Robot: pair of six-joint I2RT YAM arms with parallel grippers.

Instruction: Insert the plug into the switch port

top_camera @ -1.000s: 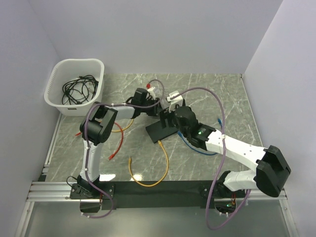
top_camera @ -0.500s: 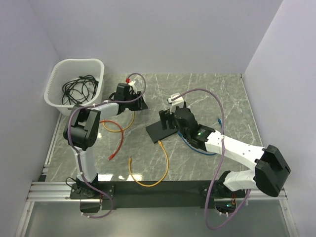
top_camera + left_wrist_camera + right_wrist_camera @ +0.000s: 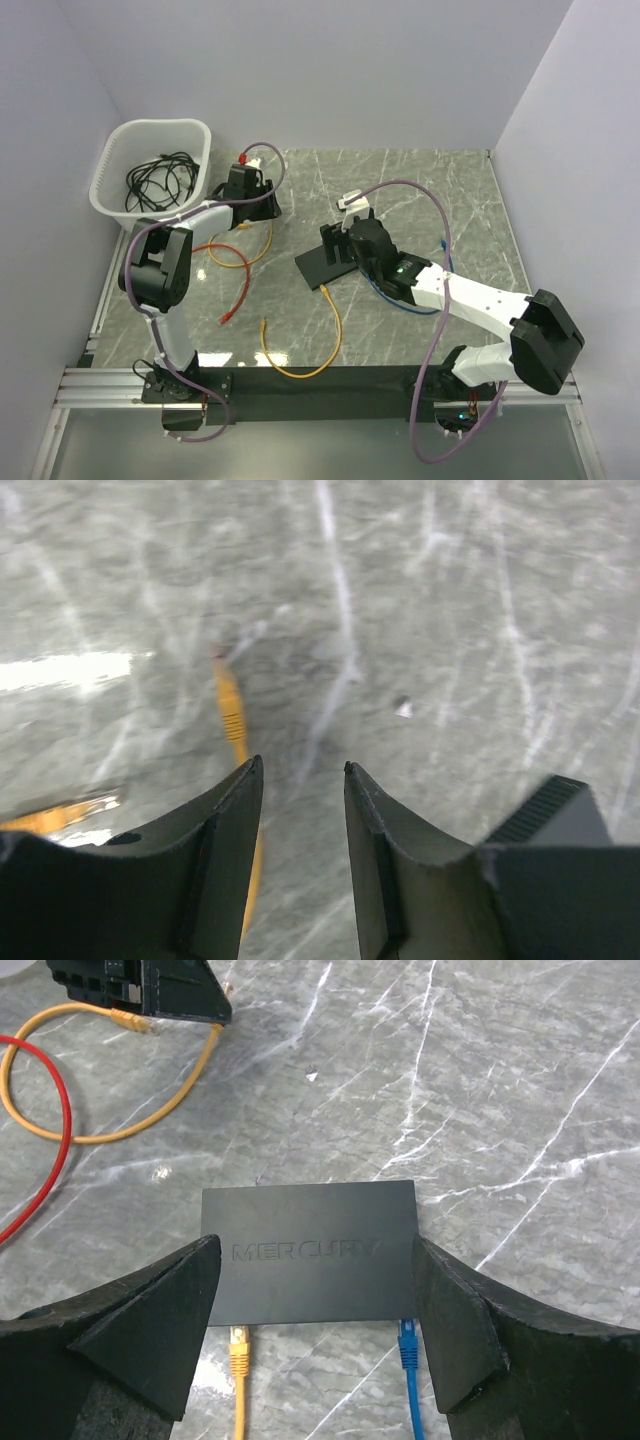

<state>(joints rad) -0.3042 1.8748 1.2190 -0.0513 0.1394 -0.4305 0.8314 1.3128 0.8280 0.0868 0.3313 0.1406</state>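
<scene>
The right gripper is standing spread wide across the flat matte-black rectangular switch. One finger is pressing at each short side, so it appears to be bracing the box flat on the grey-green marble-patterned tabletop, about mid-table. The left gripper is hovering low over the far left of the table, near the white slotted plastic basket. Its jaws are standing narrowly apart with nothing between them.

A thin orange cable is lying beneath it, and that cable's small orange plug is resting on the table just by the fingertips. This looks like the plug being fetched. To do it well, the left arm should be dropping straight over the plug body and closing on its flat sides rather than on the cord. With the nose left free, it can line the plug up square to an empty socket while the right arm is stopping the switch from sliding.

At the switch's near long edge another orange plug and a blue plug are sitting, seemingly seated. Raised lettering on the lid is reading "MERCURY".
</scene>
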